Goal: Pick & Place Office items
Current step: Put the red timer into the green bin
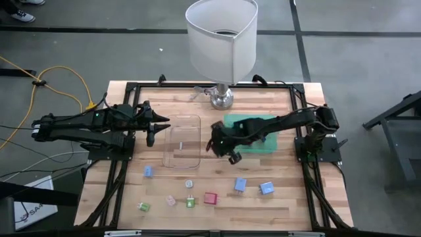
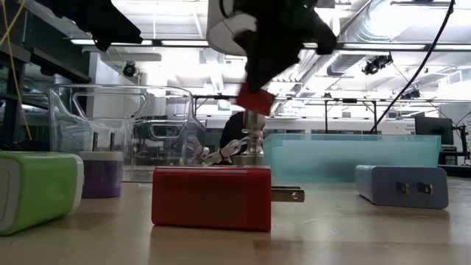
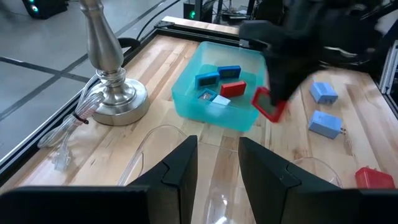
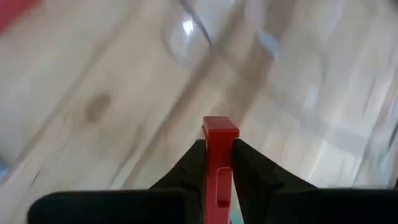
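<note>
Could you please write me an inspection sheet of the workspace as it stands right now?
Surface: wooden table, dark frame rails along its edges.
Job's things: red piece held in the air; red plug block, green block and pale blue blocks loose on the table; blue and red pieces in the teal tray.
Clutter: lamp at the table's far edge; clear tray.
Grippers: right gripper shut on the red piece between the trays; left gripper beside the clear tray, fingers apart.
Cables: lamp cord; yellow cable on the floor.
Surroundings: shoes on the floor.
</note>
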You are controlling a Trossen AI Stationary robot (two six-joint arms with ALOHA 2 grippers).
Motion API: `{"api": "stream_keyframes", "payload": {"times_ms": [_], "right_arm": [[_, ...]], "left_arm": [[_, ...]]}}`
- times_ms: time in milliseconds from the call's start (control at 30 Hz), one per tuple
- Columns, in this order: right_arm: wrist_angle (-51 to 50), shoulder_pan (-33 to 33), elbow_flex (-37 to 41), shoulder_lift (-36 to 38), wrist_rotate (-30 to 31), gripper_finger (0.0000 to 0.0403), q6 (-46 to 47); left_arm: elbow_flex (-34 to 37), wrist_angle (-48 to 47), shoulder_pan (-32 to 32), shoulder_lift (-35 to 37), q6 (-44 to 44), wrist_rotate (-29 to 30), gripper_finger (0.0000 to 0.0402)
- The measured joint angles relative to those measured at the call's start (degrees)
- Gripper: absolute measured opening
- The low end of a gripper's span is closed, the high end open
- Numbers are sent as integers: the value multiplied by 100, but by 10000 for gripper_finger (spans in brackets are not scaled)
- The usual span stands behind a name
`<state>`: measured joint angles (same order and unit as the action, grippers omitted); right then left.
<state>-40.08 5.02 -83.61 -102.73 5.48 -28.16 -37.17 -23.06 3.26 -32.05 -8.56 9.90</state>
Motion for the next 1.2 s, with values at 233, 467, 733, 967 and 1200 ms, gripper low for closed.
{"api": "stream_keyframes", "payload": {"times_ms": [233, 467, 733, 967, 1200], "right_arm": [[-732, -711, 6, 95, 92, 49, 1528], [-1073, -1345, 4, 95, 192, 48, 2020], [-1119, -1872, 220, 91, 190, 48, 2585], [-666, -2059, 740, 84, 177, 48, 2858], [-176, -2118, 1092, 84, 279, 48, 2965]], "left_arm": [[0, 1, -1, 2, 0, -1, 110], [0, 1, 1, 2, 0, 1, 110], [0, 1, 0, 1, 0, -1, 110], [2, 1, 1, 1, 0, 0, 110], [0, 1, 1, 1, 0, 1, 110]]}}
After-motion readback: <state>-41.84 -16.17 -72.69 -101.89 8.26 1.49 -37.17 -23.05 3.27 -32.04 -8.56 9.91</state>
